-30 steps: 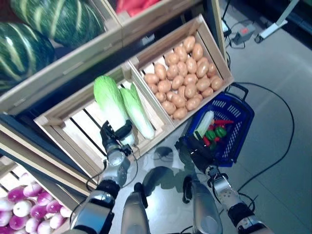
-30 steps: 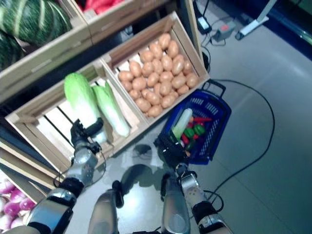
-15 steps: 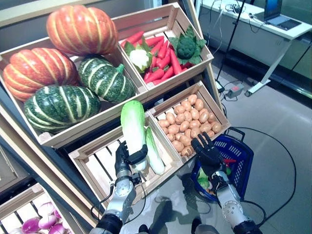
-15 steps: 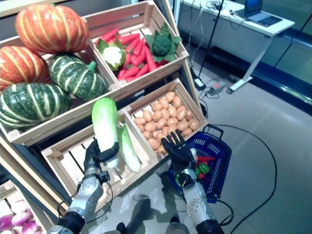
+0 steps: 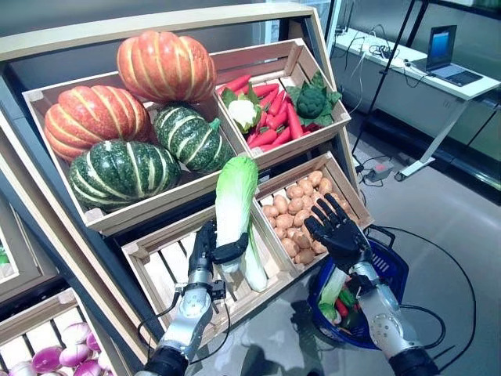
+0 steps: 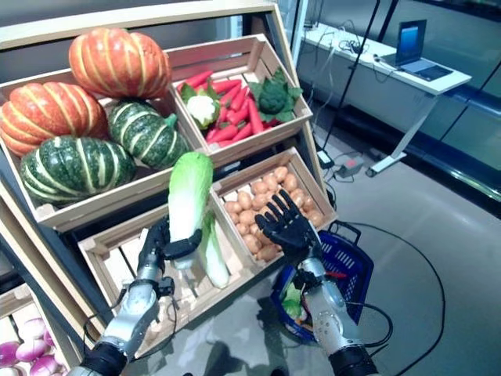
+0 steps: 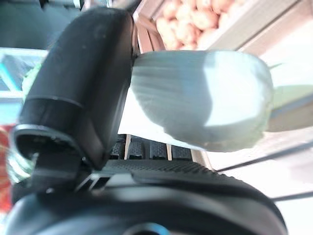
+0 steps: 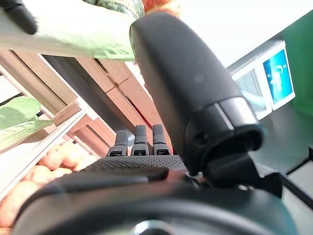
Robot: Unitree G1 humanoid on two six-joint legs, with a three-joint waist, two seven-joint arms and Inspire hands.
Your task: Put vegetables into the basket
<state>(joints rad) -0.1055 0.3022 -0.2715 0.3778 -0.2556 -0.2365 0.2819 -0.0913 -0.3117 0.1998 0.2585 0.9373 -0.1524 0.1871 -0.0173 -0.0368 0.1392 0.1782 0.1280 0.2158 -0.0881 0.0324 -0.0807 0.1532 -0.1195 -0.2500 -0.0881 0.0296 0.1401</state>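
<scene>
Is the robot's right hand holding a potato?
No, the right hand is open with spread fingers above the potatoes, holding nothing.

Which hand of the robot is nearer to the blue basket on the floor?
The right. The right hand is spread open just above the blue basket, in front of the potato crate. The left hand is farther off, holding a napa cabbage.

Pale bare-wood crates (image 5: pixel 168 258), glossy floor (image 5: pixel 462 219), blue plastic mesh basket (image 5: pixel 389 270).

Pumpkins (image 5: pixel 129 110) fill the upper left crate – potatoes (image 5: pixel 301 215) lie lower right, the basket (image 5: pixel 389 270) right of them.
</scene>
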